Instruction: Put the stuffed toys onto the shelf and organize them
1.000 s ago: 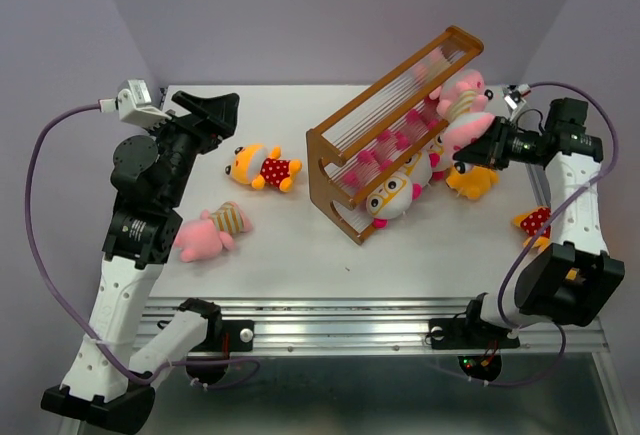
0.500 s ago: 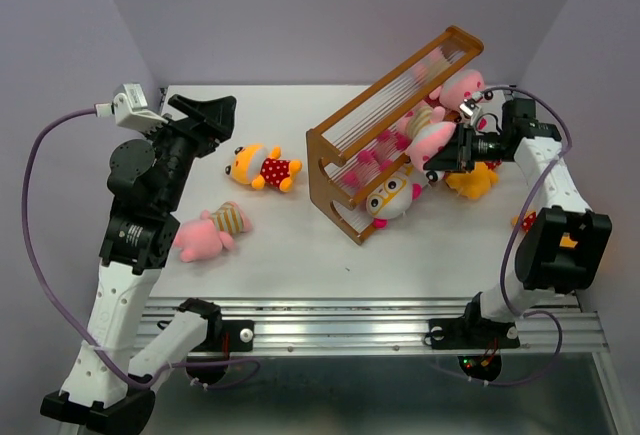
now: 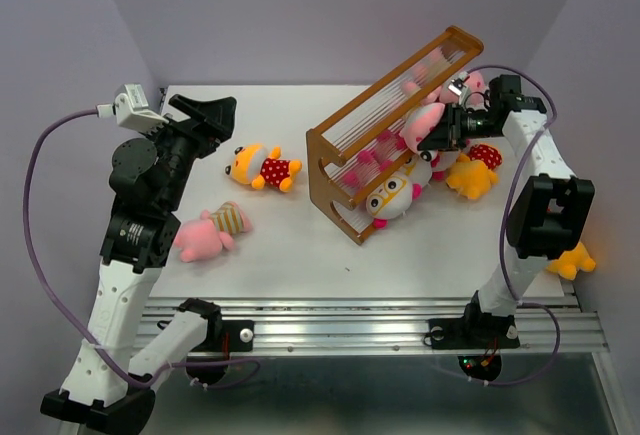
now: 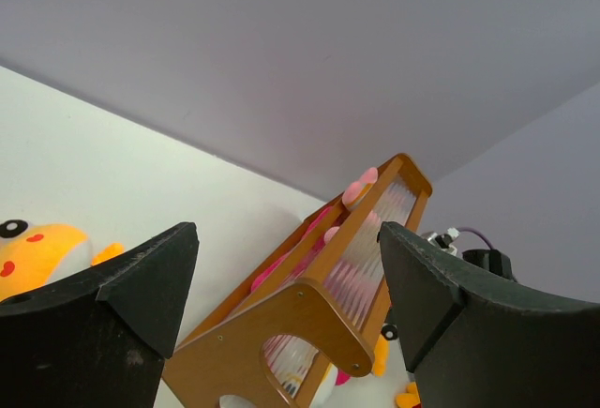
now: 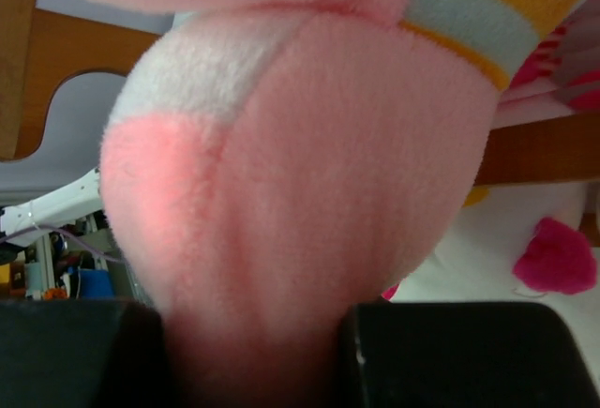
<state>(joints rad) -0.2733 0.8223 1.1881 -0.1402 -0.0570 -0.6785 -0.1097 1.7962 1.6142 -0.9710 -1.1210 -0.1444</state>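
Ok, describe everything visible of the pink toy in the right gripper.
The pink toy is fuzzy plush with a white patch and a shirt striped yellow and pale blue. The right gripper pinches it between both fingers at the open side of the shelf; whether it rests on a tier is unclear.

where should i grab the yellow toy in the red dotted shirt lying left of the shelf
Best pinch the yellow toy across its red dotted torso, coming straight down from above. It lies flat on the table with bare surface on both sides, and the torso is narrower than the head.
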